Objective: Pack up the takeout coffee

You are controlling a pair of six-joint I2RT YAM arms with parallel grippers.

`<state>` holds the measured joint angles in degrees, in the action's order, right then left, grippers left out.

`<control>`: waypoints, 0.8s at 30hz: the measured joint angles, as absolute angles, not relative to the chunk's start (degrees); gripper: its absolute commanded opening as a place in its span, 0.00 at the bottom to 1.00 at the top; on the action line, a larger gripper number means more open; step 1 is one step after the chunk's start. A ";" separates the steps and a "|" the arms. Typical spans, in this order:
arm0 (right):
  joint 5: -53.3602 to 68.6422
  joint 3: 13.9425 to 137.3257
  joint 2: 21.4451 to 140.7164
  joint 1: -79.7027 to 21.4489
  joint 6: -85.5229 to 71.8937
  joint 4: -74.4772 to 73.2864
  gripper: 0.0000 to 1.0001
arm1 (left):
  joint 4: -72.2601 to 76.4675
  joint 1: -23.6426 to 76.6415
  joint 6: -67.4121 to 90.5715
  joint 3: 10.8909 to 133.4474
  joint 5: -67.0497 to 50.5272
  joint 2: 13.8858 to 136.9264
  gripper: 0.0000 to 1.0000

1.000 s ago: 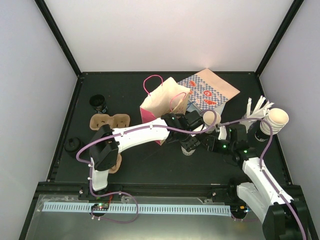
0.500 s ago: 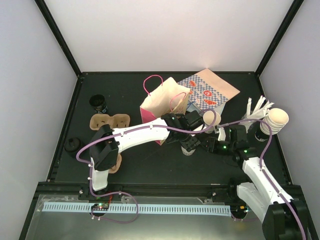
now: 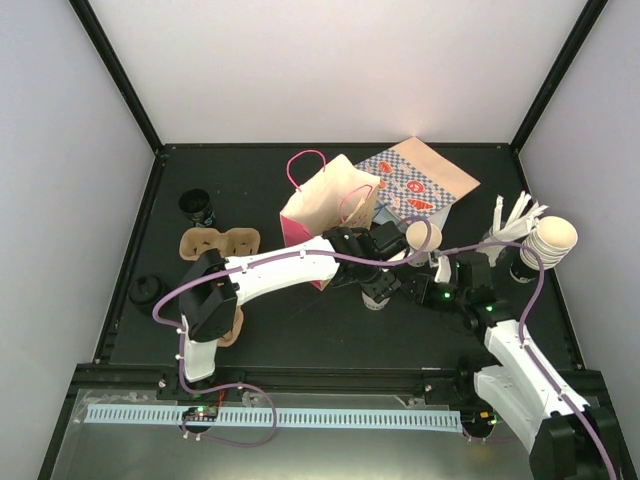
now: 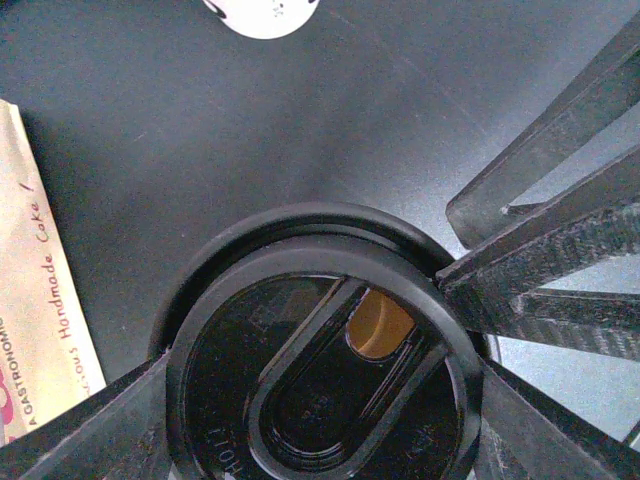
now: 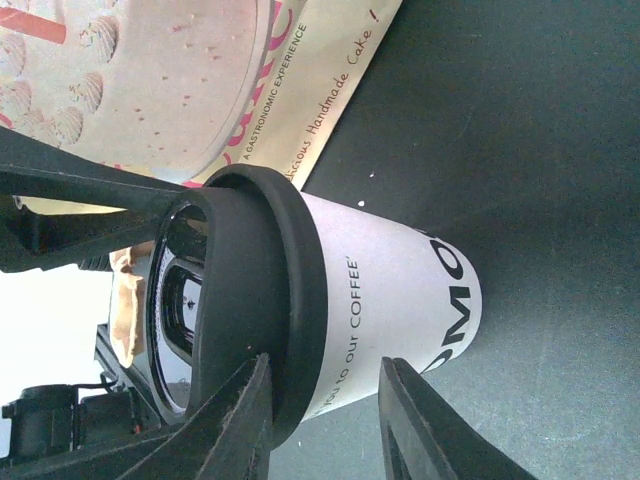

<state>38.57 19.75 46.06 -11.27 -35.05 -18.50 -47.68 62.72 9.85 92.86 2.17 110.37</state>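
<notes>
Where the matte black table lies bare just in front of the tall pink paper bag with cord handles, the takeout coffee, a small white paper cup with dark lettering, stands upright. It is capped by a glossy black plastic lid with a raised rim and an oval recess, and a tan patch shows through its sip hole. The left gripper hangs over it, its ribbed dark fingers pressed against opposite sides of the lid's rim, clasping it. The right gripper is just beside the cup, its dark fingers parted with the cup's wall showing in the gap; whether they touch it I cannot tell. Behind lies a flat kraft paper bag with a patterned face. A stack of nested cream paper cups stands at the right, and a moulded cardboard cup carrier at the left is half hidden under the left arm. The pink bag's mouth gapes upward, its bottom out of sight.
</notes>
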 measured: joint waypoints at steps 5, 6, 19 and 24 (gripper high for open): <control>34.02 20.27 46.06 -14.24 -38.22 -18.06 0.32 | -47.51 62.70 11.31 92.77 2.96 110.34 0.69; 33.10 20.27 46.06 -14.83 -38.83 -17.89 0.32 | -47.51 62.70 11.62 92.75 3.11 110.34 0.69; 27.16 24.77 43.27 -16.99 -36.88 -27.92 0.40 | -47.92 63.13 13.37 93.76 3.55 110.96 0.68; 27.53 24.77 40.25 -17.02 -35.88 -32.88 0.40 | -49.39 63.18 16.88 95.31 4.08 111.77 0.69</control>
<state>27.53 24.77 40.25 -17.02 -35.88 -32.88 -49.39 63.18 16.88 95.31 4.08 111.77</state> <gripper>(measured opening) 0.403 0.757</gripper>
